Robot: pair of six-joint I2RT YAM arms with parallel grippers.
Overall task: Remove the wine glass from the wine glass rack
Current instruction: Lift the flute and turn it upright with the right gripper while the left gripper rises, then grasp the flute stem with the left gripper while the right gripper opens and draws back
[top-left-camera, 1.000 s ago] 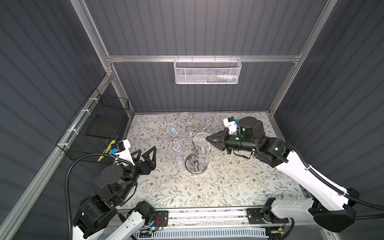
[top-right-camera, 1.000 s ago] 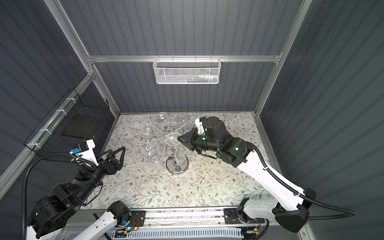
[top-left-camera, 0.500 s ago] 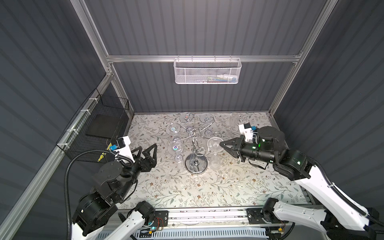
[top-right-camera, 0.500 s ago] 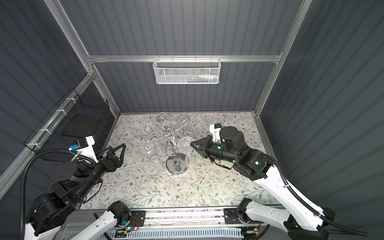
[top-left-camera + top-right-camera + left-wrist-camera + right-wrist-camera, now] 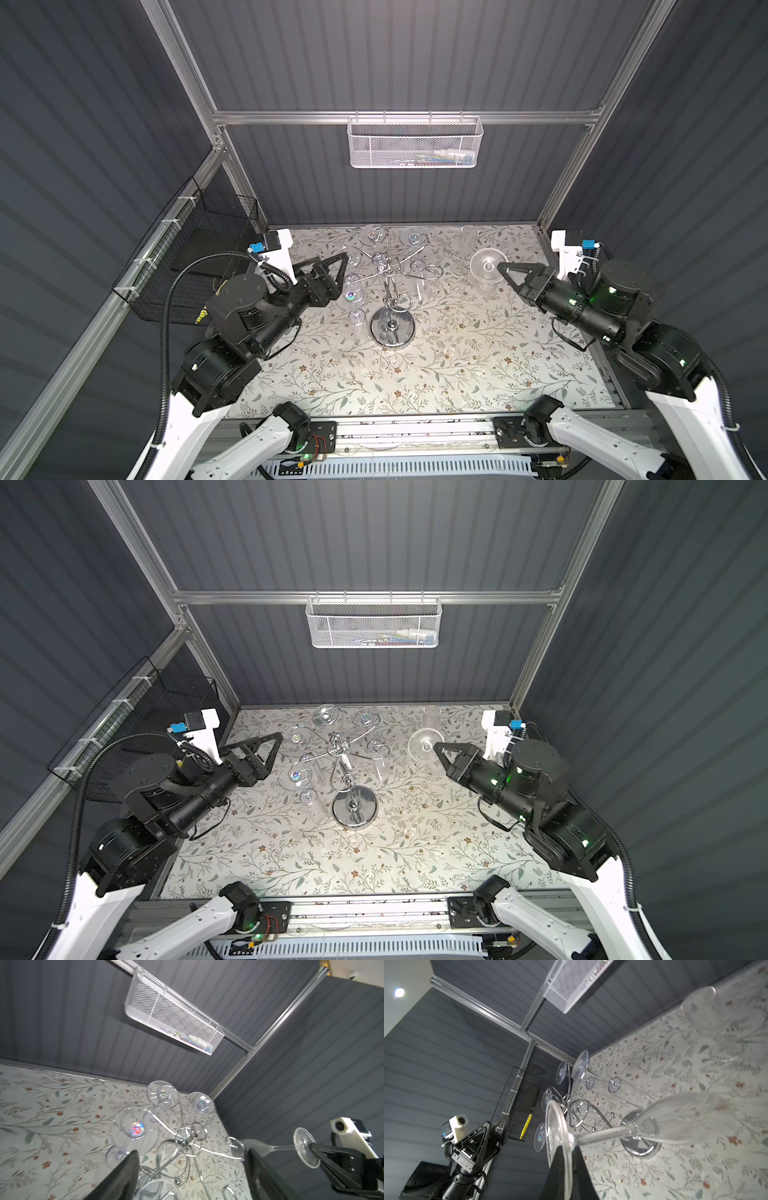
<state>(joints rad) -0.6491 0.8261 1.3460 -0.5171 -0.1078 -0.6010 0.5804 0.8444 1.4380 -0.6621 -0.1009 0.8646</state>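
Right end effector (image 5: 501, 267) pinches the flat round foot of one clear stemmed wine glass (image 5: 484, 265). The glass is off the hooks, right of the shiny chrome wire wine glass rack (image 5: 392, 328). Left end effector (image 5: 337, 272) spread wide, empty, left of rack. More clear glasses hang there, overlapping; count unclear. White mesh basket (image 5: 415, 143), far wall: small items.

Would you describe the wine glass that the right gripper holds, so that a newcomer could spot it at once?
On the floral-patterned table stands the shiny chrome wire wine glass rack. To its right in both top views, the black right gripper pinches the round foot of a clear wine glass. Unlike its neighbours, it hangs from no hook and stands on no surface.
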